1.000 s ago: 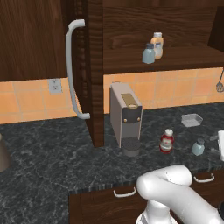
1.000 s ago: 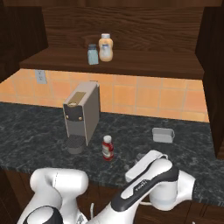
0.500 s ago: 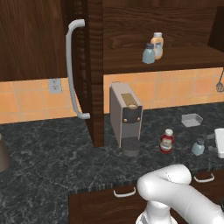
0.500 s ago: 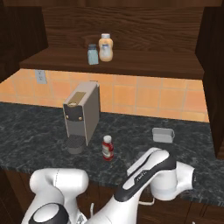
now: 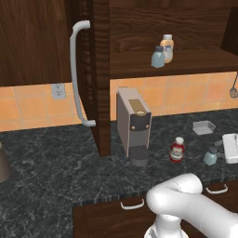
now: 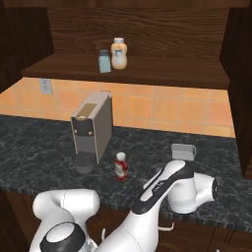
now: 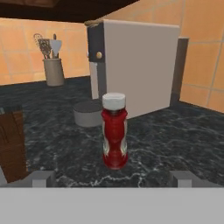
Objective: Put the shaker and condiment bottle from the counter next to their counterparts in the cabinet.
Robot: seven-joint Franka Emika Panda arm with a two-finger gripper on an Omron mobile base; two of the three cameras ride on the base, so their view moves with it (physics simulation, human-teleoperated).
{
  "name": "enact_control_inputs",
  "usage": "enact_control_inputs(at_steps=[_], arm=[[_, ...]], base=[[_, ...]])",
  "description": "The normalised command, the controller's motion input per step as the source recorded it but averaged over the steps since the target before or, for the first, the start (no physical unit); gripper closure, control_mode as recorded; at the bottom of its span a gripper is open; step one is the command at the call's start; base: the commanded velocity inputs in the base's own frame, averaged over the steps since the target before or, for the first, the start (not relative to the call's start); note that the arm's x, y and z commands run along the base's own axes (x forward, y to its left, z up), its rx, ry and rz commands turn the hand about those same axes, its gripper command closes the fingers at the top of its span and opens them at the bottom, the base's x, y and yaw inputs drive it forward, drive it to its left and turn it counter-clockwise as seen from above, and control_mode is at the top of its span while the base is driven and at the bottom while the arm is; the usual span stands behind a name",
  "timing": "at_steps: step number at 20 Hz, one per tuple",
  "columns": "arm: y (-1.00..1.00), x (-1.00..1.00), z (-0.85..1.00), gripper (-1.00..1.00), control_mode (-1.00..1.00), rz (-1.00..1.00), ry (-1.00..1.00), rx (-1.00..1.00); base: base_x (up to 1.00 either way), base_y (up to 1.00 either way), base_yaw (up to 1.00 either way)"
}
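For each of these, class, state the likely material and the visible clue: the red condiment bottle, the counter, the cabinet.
Condiment bottle: probably glossy plastic, given its shiny red body and matte white cap; glass is possible.
Counter: looks like polished stone, dark with pale marbled veins.
Cabinet: looks like dark brown wood, with visible grain lines on its back panel and shelf.

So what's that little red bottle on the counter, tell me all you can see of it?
The condiment bottle is small and red, plastic-looking, with a white cap and a pale label around its middle. It stands upright on the dark marbled counter, just to the right of the grey coffee machine and apart from it. Nothing touches it but the stone underneath.
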Motion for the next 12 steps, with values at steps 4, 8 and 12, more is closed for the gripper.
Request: enact_control_inputs(at_steps=[4, 8, 12], arm=[[-0.16, 0.02, -0.24, -1.00, -1.00, 0.03, 0.00, -0.01], [-0.17, 0.04, -0.19, -1.00, -1.00, 0.01, 0.00, -0.02], [-0.02, 0.23, 0.00, -1.00, -1.00, 0.00, 0.00, 0.00]], base=[[0.00, 0.00, 0.00], [0.00, 0.00, 0.00], [0.00, 0.00, 0.00]])
